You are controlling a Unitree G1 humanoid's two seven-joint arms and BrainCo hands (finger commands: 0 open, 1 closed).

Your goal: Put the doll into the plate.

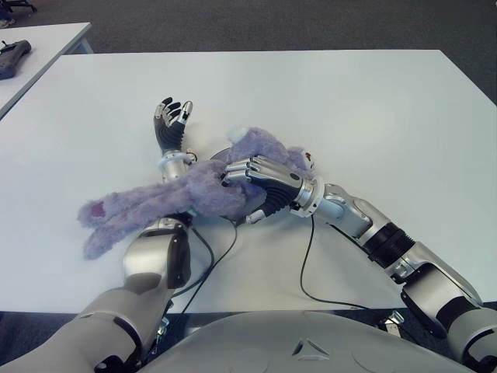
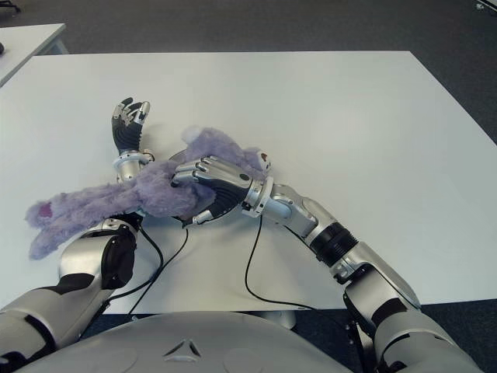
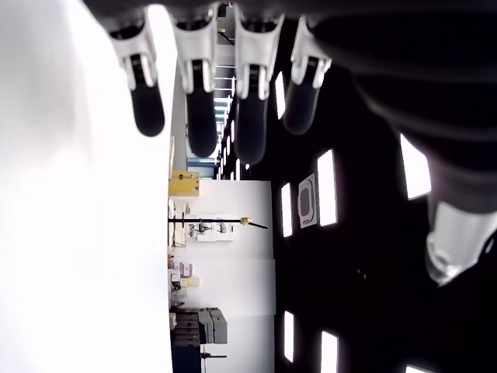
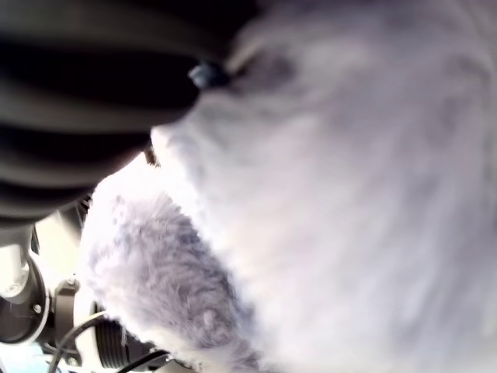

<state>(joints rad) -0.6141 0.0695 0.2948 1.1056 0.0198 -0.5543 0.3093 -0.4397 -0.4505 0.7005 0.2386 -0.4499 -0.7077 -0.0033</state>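
Nearest the robot: right hand (image 1: 260, 180) reaching across from the right, fingers (image 1: 242, 167) curled down over the body of the doll (image 1: 178, 198), gripping it. Right wrist view filled with purple plush pressed against the palm, confirming contact.

Doll: purple plush, long limbs trailing away from the right hand toward the robot's left, draped across the left forearm (image 1: 159, 252). Head end just beyond the right hand's knuckles, with a small red-and-white patch showing at its far side.

Plate (image 2: 203, 219): only a thin dark rim visible, just past the doll's torso, on the far side. Rest hidden by the plush.

Farther out: left hand (image 1: 172, 120) beyond the doll, just past its upper edge, fingers spread and upright, holding nothing. Left wrist view shows straight fingertips (image 3: 200, 124) with nothing between them. No contact with the white tabletop (image 1: 373, 116).

Progress, as a judgement: doll grasped and brought over the plate, torso apparently on or just above it. Whether weight is on the plate cannot be told. Remaining: settling the body within the rim, gathering or accepting the overhanging limbs, releasing the right hand, clearing the left forearm from under the plush.
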